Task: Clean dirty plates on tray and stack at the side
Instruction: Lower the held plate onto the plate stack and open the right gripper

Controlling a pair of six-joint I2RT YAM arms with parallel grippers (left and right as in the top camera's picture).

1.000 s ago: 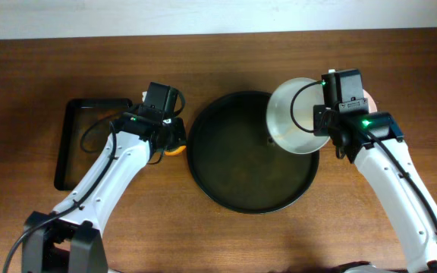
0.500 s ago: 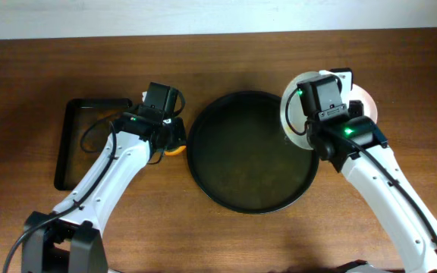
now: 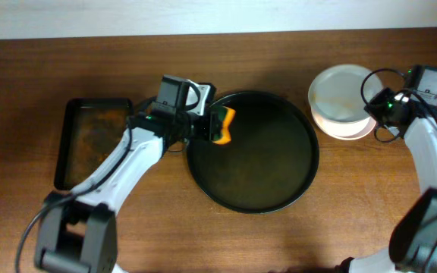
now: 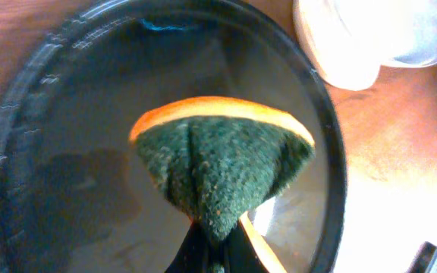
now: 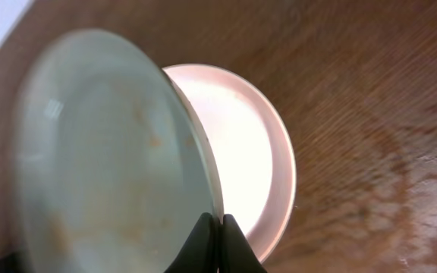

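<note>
White and faintly flecked with orange, the top plate [image 5: 112,152] stood tilted on edge, its rim pinched by the right gripper [image 5: 220,226], whose fingers were clamped tight on it. Directly under and behind it lay a lower plate [image 5: 253,163], flat on the wood and looking clean, so the tilted one hung over the pile rather than resting flush on it. From overhead this pile sat on the table [image 3: 355,212] just beside the right edge of the round black tray [image 3: 253,199], apart from its rim. Two plates could be seen in the pile. The tray itself showed only its bare dark floor, with no plate left on it. Over its left rim the left gripper [image 4: 211,246] was clenched on a sponge [image 4: 222,171], orange on one face and green scouring pad on the other, held above the tray floor rather than pressed to it. Farther left lay a rectangular tray [image 3: 89,144], well away from the plates. By this showing the task looked nearly finished: what seemed left was to lay the tilted plate flat on the pile and let go. The faint orange specks on its face suggested the wipe had not been perfect.
</note>
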